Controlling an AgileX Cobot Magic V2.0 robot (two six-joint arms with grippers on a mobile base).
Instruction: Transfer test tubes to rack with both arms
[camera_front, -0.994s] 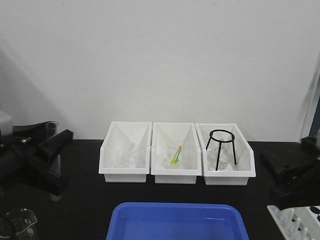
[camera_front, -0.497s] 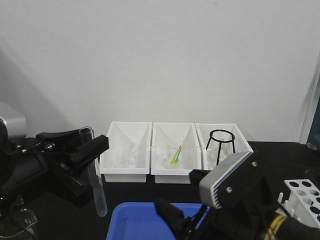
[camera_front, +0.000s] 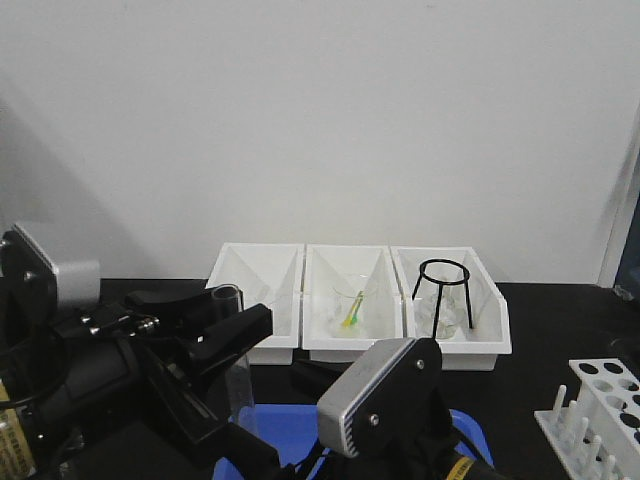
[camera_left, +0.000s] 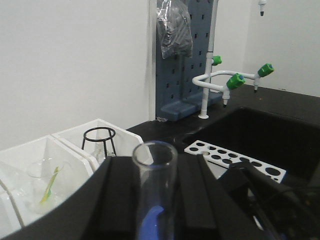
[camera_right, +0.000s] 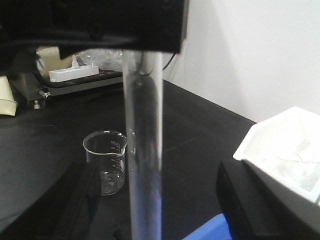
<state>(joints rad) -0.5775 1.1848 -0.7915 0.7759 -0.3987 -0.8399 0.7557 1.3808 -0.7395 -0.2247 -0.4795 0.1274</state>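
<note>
Plainly upright, the test tube (camera_front: 238, 375) hangs above the near-left part of the black bench (camera_front: 540, 340), pinched just under its open rim by the left gripper (camera_front: 228, 315). The right wrist view shows the right gripper (camera_right: 161, 212). Its two dark fingers stand spread wide at 8 and 4 o'clock of the tube, with the glass between them and touching neither. That view alone also shows a beaker (camera_right: 105, 167) standing on the bench at 9 o'clock of the tube, apart from it. The left wrist view gives the rack (camera_left: 235, 159) at 2 o'clock of the tube's rim, lying along the edge of a dark sink (camera_left: 270, 135), with a green-knobbed tap (camera_left: 235, 80) beyond. In the front view the rack sits at 4 o'clock, cut by the frame edge. Three white bins (camera_front: 352, 350) line the wall from 12 to 2 o'clock of the tube, and a blue tub (camera_front: 468, 440) lies under the right arm's grey module (camera_front: 385, 400). Bare bench runs between the bins and the rack.
</note>
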